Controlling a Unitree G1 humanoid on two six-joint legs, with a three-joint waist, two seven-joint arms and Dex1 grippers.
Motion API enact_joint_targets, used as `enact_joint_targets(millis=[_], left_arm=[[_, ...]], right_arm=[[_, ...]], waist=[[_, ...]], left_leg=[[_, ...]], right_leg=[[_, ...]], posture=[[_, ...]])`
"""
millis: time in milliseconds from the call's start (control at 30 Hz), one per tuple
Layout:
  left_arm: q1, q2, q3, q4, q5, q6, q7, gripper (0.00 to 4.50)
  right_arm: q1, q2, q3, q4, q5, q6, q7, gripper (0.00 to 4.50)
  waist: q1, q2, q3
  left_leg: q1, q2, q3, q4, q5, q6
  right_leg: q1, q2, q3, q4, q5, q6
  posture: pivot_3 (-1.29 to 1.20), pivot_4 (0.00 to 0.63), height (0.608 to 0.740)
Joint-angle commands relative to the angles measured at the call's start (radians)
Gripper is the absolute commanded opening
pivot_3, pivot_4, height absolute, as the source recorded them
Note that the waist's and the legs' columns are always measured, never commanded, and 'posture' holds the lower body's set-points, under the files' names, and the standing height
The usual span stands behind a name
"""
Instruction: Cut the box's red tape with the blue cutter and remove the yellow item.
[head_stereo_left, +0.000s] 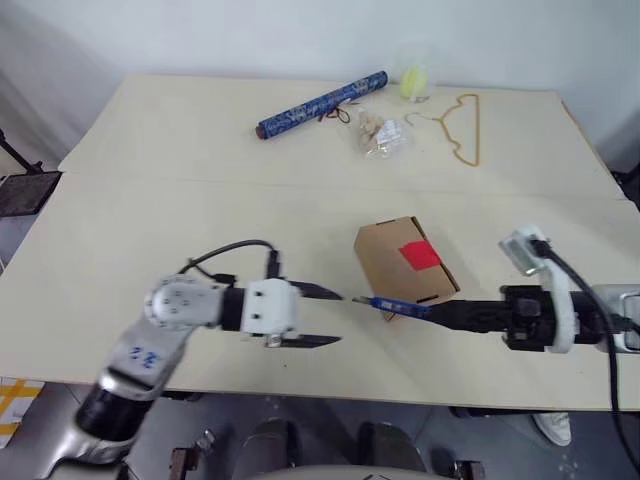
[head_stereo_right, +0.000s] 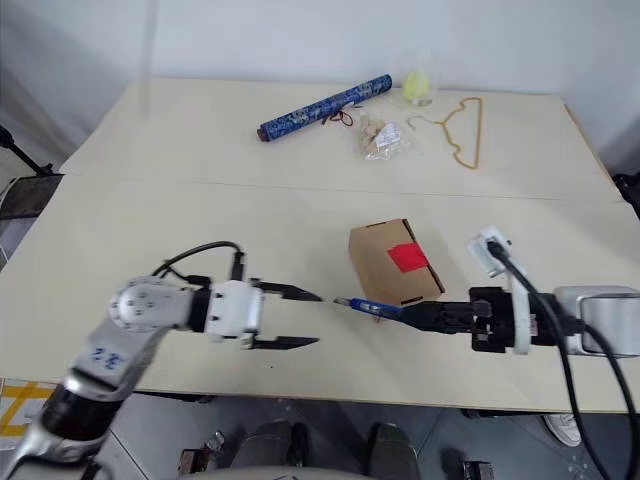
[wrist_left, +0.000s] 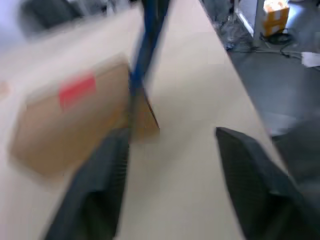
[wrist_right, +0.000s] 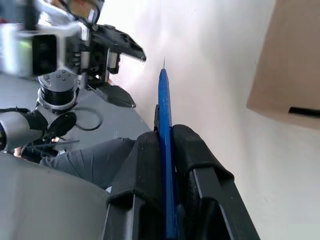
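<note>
Near the bench's (head_stereo_left: 120, 250) front edge, right of centre, the box (head_stereo_left: 405, 262) lies flat with the red tape (head_stereo_left: 420, 255) facing up. Right end effector (head_stereo_left: 440, 315) is clamped on the blue cutter (head_stereo_left: 395, 304), tip pointing left just beside the box's near corner. Left end effector (head_stereo_left: 325, 316) stands spread apart, empty. Light cardboard will likely slide and dent; brace its left side.

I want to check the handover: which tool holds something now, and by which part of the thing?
The right tool holds the blue cutter, clamped along its rear part, tip free. The left tool is open and holds nothing.
</note>
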Motion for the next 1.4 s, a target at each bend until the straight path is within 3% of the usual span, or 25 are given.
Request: enact_joint_targets(millis=[33, 133, 233, 400, 533, 600, 800, 900, 1000, 1200, 1400], left_arm=[[0.048, 0.082, 0.154, 0.023, -0.132, 0.073, -0.058, 3.53], [-0.010, 0.083, 0.201, 0.159, -0.152, 0.073, -0.054, 3.53], [-0.135, 0.013, 0.180, 0.312, -0.140, 0.065, -0.036, 2.95], [-0.349, -0.128, 0.075, 0.475, -0.064, 0.087, 0.017, 1.46], [-0.509, -0.281, -0.034, 0.577, -0.001, 0.078, 0.033, 0.18], [-0.581, -0.333, -0.082, 0.622, 0.035, 0.062, 0.020, 0.00], [-0.712, -0.451, -0.168, 0.777, 0.130, 0.059, 0.037, 0.00], [-0.746, -0.511, -0.210, 0.864, 0.200, 0.021, 0.073, 0.00], [-0.759, -0.544, -0.200, 0.898, 0.223, 0.016, 0.107, 0.00], [-0.767, -0.577, -0.190, 0.931, 0.253, 0.050, 0.153, 0.00], [-0.758, -0.582, -0.202, 0.908, 0.269, 0.094, 0.150, 0.00]], right_arm=[[0.078, -0.030, -0.164, -0.051, 0.018, -0.005, 0.072, 0.16], [0.177, -0.046, -0.334, -0.044, 0.018, 0.018, 0.086, 0.16], [0.299, -0.025, -0.517, -0.029, 0.018, 0.018, -0.025, 0.16], [0.454, -0.011, -0.742, -0.023, 0.000, 0.027, -0.251, 0.16], [0.509, -0.018, -0.820, -0.057, -0.023, 0.014, -0.406, 0.16], [0.518, -0.059, -0.825, -0.066, 0.011, 0.016, -0.443, 0.16], [0.444, -0.212, -0.732, -0.054, 0.018, -0.001, -0.450, 0.16], [0.313, -0.300, -0.520, -0.039, 0.018, -0.139, -0.460, 0.16], [0.233, -0.395, -0.365, -0.014, 0.018, -0.154, -0.447, 0.16], [-0.047, -0.389, -0.091, -0.025, 0.018, -0.221, -0.464, 0.16], [-0.359, -0.272, 0.154, 0.005, 0.018, -0.163, -0.590, 0.16]], waist=[[0.006, 0.000, 0.000], [0.013, 0.002, 0.001], [0.029, 0.001, 0.001], [0.036, 0.000, 0.002], [0.034, -0.002, 0.003], [0.032, -0.002, 0.003], [0.011, -0.004, 0.004], [0.006, -0.004, 0.004], [0.004, -0.005, 0.005], [0.007, -0.007, 0.007], [0.006, -0.008, 0.008]], left_leg=[[0.000, 0.000, 0.000, 0.000, 0.000, 0.000], [-0.001, -0.001, -0.001, 0.000, -0.001, 0.001], [-0.001, -0.002, -0.002, 0.000, -0.001, 0.001], [-0.002, -0.003, 0.000, -0.001, -0.001, 0.001], [-0.003, -0.004, 0.002, -0.001, 0.000, 0.002], [-0.004, -0.004, 0.002, -0.001, 0.000, 0.002], [-0.009, -0.003, 0.007, 0.000, 0.001, 0.002], [-0.012, -0.003, 0.007, 0.001, 0.001, 0.003], [-0.015, -0.004, 0.007, 0.002, 0.002, 0.004], [-0.016, -0.004, 0.004, 0.002, 0.002, 0.003], [-0.018, -0.004, 0.003, 0.003, 0.002, 0.003]], right_leg=[[0.000, 0.000, 0.000, 0.000, 0.000, 0.000], [0.000, -0.001, 0.000, -0.002, 0.000, 0.000], [0.001, -0.001, 0.000, -0.002, 0.000, 0.000], [0.001, 0.000, 0.000, 0.000, 0.001, 0.002], [0.000, 0.000, 0.000, -0.001, 0.003, 0.006], [0.000, 0.001, 0.000, -0.003, 0.004, 0.008], [-0.011, 0.002, 0.003, 0.003, 0.004, 0.008], [-0.014, 0.001, 0.003, 0.004, 0.005, 0.008], [-0.016, 0.000, 0.003, 0.003, 0.005, 0.008], [-0.016, 0.000, 0.001, 0.003, 0.006, 0.008], [-0.016, -0.001, -0.001, 0.001, 0.007, 0.009]], posture=[[0.00, 0.150, 0.740], [0.00, 0.150, 0.740], [0.00, 0.150, 0.740], [0.00, 0.150, 0.740], [0.00, 0.150, 0.740], [0.00, 0.150, 0.740], [0.00, 0.150, 0.740], [0.00, 0.150, 0.740], [0.00, 0.150, 0.740], [0.00, 0.150, 0.740], [0.00, 0.150, 0.740]])
